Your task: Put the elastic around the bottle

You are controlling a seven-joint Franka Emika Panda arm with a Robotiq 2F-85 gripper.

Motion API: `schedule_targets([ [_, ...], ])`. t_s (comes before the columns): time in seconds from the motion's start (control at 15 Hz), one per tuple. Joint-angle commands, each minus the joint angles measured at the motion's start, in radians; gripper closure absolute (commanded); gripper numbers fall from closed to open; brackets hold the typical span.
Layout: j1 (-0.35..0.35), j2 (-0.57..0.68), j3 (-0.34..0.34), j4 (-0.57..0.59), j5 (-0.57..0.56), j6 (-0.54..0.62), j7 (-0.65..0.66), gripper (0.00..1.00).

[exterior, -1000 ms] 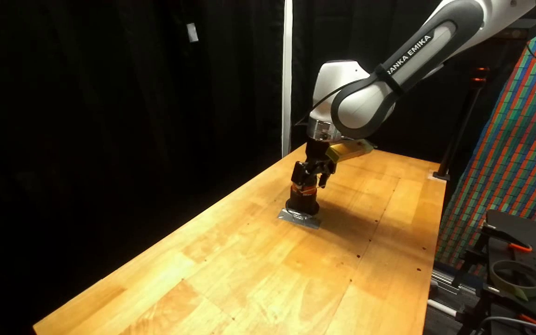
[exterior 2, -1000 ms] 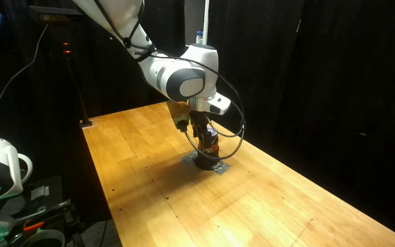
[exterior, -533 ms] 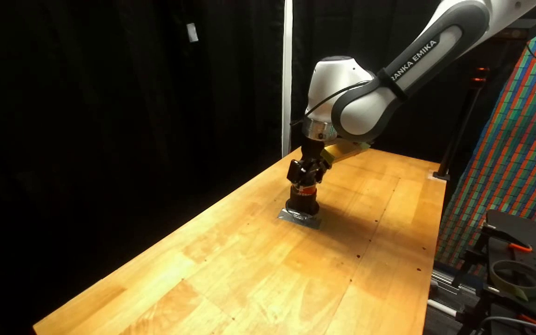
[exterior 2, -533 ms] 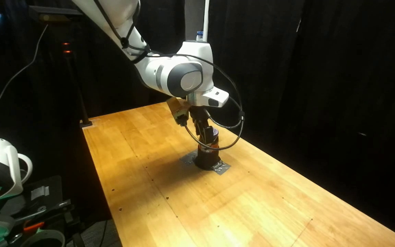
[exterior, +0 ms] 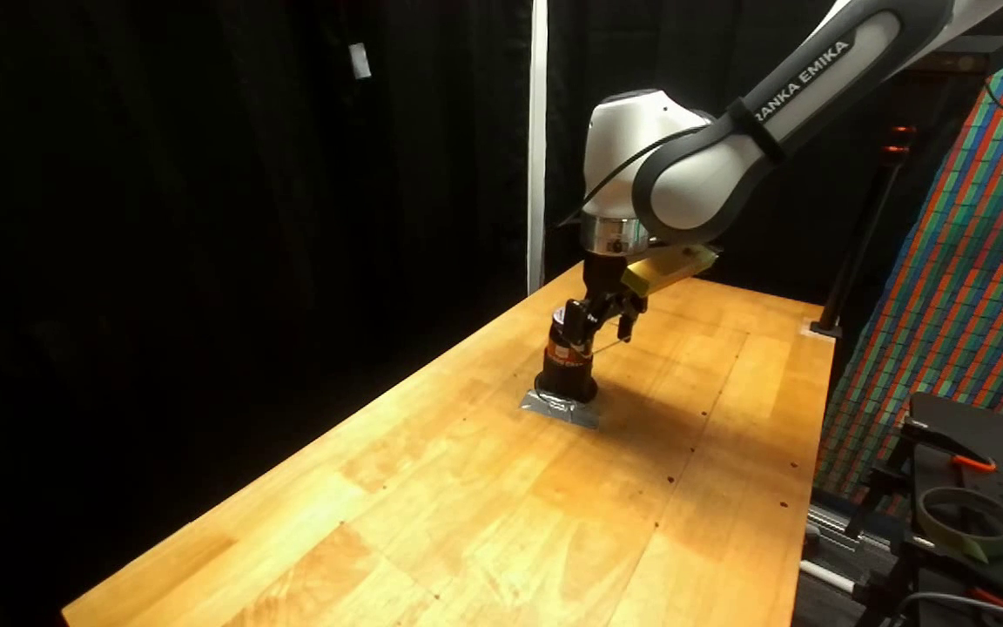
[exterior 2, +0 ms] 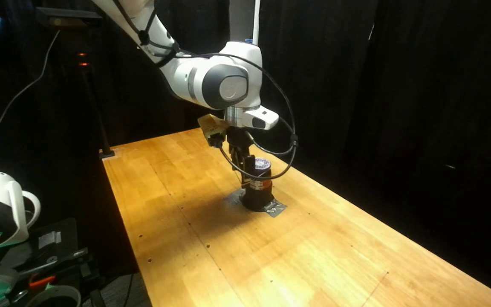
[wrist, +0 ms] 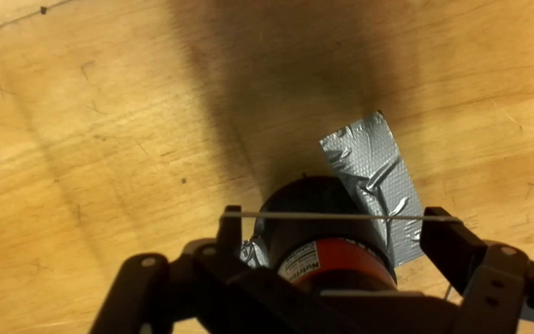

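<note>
One elastic [wrist: 322, 216] is held stretched across jaws, spread apart; bottle [exterior: 564, 359] is seen upright on tabletop [exterior: 467, 488], just beside them, contact indiscernible.

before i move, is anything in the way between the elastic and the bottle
No separate object shows between the elastic and the bottle; only the fingers stretching it stand close by. The tape sits low, at the bottle's base.

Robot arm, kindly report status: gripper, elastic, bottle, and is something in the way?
Gripper open, elastic stretched between fingertips. Bottle upright; whether elastic encircles it, cannot tell. Duct tape at its base, gripper partly hiding bottle.
</note>
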Motion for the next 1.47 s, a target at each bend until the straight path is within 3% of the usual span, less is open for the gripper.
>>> schedule_targets([
  [0.0,-0.016,-0.100,0.023,-0.124,-0.001,0.033,-0.007,0.27],
  [0.2,-0.010,-0.134,0.022,-0.215,-0.007,0.217,0.019,0.51],
  [0.53,0.025,-0.156,-0.020,-0.380,-0.001,0.633,0.086,0.89],
  [0.67,0.055,-0.156,-0.058,-0.449,-0.021,0.799,0.125,0.96],
  [0.8,0.103,-0.152,-0.110,-0.510,-0.004,0.955,0.131,0.98],
  [0.93,0.154,-0.146,-0.155,-0.567,0.038,1.100,0.106,0.93],
  [1.13,0.171,-0.133,-0.146,-0.634,0.075,1.296,0.104,0.93],
  [1.2,0.059,-0.134,-0.005,-0.650,0.157,1.358,0.019,0.92],
  [1.4,-0.014,-0.107,0.111,-0.676,0.173,1.531,0.040,0.94],
])
